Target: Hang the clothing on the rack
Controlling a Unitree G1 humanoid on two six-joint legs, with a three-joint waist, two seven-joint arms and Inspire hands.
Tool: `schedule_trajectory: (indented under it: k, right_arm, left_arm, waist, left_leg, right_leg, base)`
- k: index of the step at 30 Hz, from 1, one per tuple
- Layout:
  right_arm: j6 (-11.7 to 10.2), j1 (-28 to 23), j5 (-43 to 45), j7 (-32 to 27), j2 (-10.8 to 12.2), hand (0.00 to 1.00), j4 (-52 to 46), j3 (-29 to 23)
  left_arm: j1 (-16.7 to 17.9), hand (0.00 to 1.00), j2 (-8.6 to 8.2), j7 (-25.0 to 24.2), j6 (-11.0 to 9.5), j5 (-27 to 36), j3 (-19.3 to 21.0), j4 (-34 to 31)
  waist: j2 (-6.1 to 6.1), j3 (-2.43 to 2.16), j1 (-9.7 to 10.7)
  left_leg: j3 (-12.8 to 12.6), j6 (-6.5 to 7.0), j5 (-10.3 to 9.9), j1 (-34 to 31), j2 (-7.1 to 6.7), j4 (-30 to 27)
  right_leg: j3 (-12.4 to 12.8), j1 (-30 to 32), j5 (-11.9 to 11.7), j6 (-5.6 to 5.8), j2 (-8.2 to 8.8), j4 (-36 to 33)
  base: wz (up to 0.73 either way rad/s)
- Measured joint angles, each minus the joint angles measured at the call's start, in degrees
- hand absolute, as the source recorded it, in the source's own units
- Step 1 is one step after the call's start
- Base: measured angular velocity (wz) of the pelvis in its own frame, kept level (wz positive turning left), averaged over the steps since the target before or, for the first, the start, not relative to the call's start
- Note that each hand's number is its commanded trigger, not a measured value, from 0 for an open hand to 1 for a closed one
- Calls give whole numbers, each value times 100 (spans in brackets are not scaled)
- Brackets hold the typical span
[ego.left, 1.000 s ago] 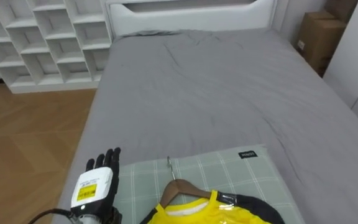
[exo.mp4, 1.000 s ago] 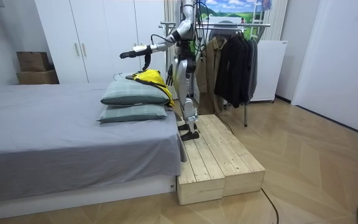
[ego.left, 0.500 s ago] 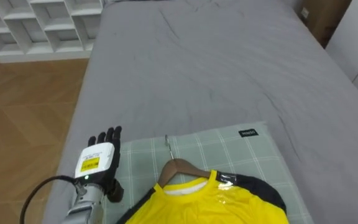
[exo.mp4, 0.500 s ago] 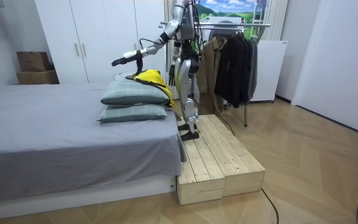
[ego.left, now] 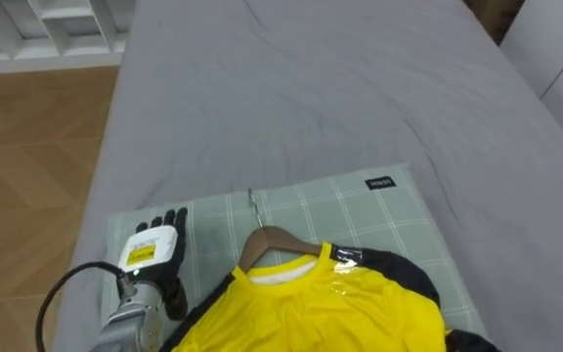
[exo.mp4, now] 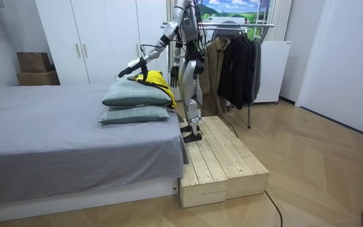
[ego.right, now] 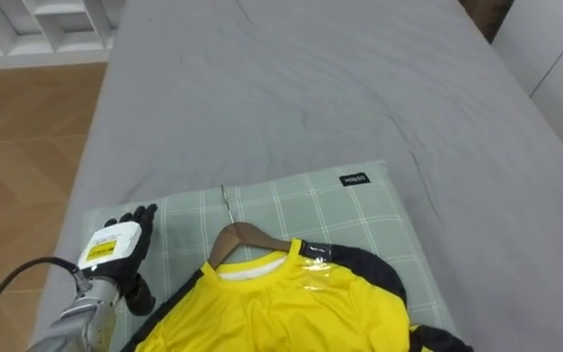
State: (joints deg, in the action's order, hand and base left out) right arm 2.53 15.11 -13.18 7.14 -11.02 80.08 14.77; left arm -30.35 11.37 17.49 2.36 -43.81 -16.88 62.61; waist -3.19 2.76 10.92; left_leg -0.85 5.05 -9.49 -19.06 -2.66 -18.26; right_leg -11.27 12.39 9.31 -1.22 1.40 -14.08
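1. Left eye view: I am looking down on a bed with a grey sheet. A wooden floor is running along its left side, and a white shelf is standing at the far end of that floor. A green checked pillow is lying on the near part of the bed. The yellow shirt is resting on this pillow, on a wooden hanger whose metal hook is pointing away from me. I am holding my left hand at the pillow's left edge, just beside the shirt, with the fingers straight, a little spread and gripping nothing. Whether it is touching the pillow, I cannot tell.
2. Right eye view: a small dark label is sitting at the pillow's far right corner, and dark cloth is bordering the shirt's right side.
3. Room view: I am standing on a low wooden platform beside the bed, stretching my left arm over the pillow. A second pillow is lying under the first. A clothes rack with dark coats is standing behind me. A white wardrobe and cardboard boxes are standing on the room view's left.
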Motion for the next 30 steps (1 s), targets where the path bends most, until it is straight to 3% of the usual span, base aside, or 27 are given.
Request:
schedule_trajectory:
  k: [16, 23, 25, 30]
  right_arm:
    - [13, 41, 229, -139, -2, 0, 20, 23]
    - [130, 36, 308, -133, -27, 0, 50, -33]
    - [128, 26, 348, -97, -67, 0, 49, -102]
    - [135, -61, 407, -79, -97, 0, 46, -156]
  left_arm:
    - [-1, 0, 82, -1063, 34, 1387, -15, 317]
    - [0, 0, 149, -1468, 130, 1446, -15, 284]
    - [0, 0, 175, -1585, 146, 1504, -8, 284]
    - [17, 0, 183, -1726, 245, 1463, -6, 271]
  waist:
    - [17, 15, 3]
    - [-74, -16, -18]
    - [-124, -49, -16]
    - [-143, -67, -28]
  left_leg:
    - [-13, 0, 13, 135, -7, -10]
    - [16, -7, 18, 236, -13, 41]
    - [0, -7, 19, 283, -12, 52]
    - [-50, -11, 21, 517, -16, 152]
  right_leg:
    - [39, -132, 1, 2, -2, 22]
    - [6, -237, 0, 0, -8, 32]
    - [20, -264, 0, 1, -6, 31]
    - [28, -459, 15, 10, 6, 44]
  base:
    - [-1]
    - [2]
    - [-4]
    - [-1]
